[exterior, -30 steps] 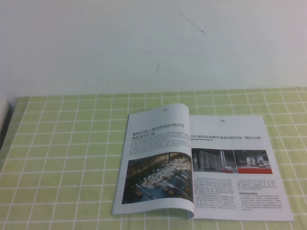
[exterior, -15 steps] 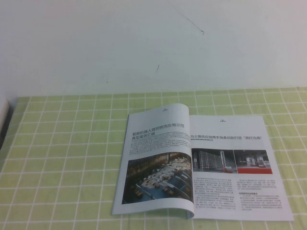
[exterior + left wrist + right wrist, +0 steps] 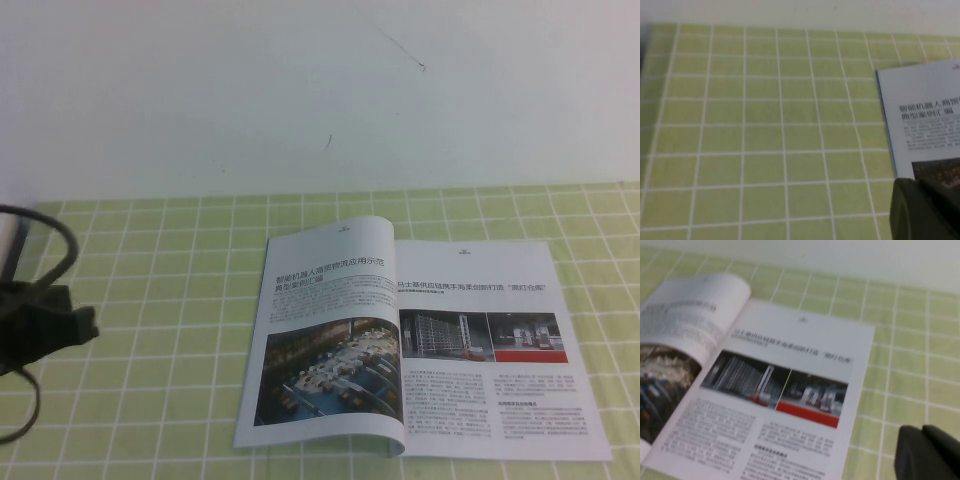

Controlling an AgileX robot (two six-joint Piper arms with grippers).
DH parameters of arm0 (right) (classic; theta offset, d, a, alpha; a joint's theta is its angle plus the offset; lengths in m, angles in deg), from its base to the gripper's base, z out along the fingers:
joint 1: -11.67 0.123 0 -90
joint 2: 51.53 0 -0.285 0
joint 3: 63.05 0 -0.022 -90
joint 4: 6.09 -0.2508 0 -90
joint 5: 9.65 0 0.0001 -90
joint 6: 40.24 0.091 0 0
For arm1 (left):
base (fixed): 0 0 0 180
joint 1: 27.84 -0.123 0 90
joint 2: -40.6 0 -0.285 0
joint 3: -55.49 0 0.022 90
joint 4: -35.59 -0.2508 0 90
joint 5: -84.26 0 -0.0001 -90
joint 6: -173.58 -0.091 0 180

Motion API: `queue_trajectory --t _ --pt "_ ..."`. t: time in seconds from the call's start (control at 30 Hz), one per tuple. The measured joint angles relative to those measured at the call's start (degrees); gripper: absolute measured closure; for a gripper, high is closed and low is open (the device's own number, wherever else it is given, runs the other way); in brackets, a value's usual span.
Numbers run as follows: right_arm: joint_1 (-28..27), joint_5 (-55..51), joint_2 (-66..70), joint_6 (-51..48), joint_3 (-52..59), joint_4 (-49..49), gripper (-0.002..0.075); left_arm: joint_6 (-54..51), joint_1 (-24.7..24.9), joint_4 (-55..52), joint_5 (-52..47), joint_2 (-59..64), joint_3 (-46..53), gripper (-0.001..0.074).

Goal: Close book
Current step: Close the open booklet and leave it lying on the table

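Note:
An open magazine-style book (image 3: 420,340) lies flat on the green checked tablecloth (image 3: 150,300), right of centre. Its left page (image 3: 330,330) arches up near the spine and its right page (image 3: 490,350) lies flat. My left gripper (image 3: 80,325) has come in at the table's left edge, well left of the book. In the left wrist view the left gripper (image 3: 918,186) is shut and empty, close to the book's (image 3: 925,120) left page edge. Hovering over bare cloth just off the book's (image 3: 765,390) right page, my right gripper (image 3: 921,432) is shut; the high view does not show it.
A white wall (image 3: 300,90) rises behind the table's far edge. A black cable (image 3: 55,245) loops above the left arm. A pale object (image 3: 10,240) sits at the far left edge. Open cloth lies between the left gripper and the book.
The left arm and its cable have come into the high view at the left edge; earlier it was out of sight. The book has not moved.

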Motion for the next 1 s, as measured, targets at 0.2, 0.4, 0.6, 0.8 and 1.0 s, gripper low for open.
queue_trajectory --t 0.2,0.4,0.6,0.8,1.0 --pt "0.0 -1.2 18.8 -18.2 -4.1 -16.3 0.0729 -19.1 0.0 23.1 -2.8 14.1 -5.8 0.0739" --pt "0.0 -6.2 35.0 -36.1 -11.0 -28.8 0.0729 -42.4 0.0 44.0 -4.2 22.9 -8.0 0.0739" --pt "0.0 -6.6 45.9 -38.4 -13.2 -30.3 0.0729 -49.2 0.9 51.4 -4.0 29.5 -9.3 0.0739" --pt "0.0 -8.4 51.7 -38.5 -13.3 -29.9 0.0729 -51.0 6.3 51.6 -2.3 38.2 -13.0 0.0739" --pt "0.0 -8.5 56.3 -37.6 -13.3 -27.6 0.0729 -51.6 8.1 51.3 -0.3 47.1 -16.9 0.0739"
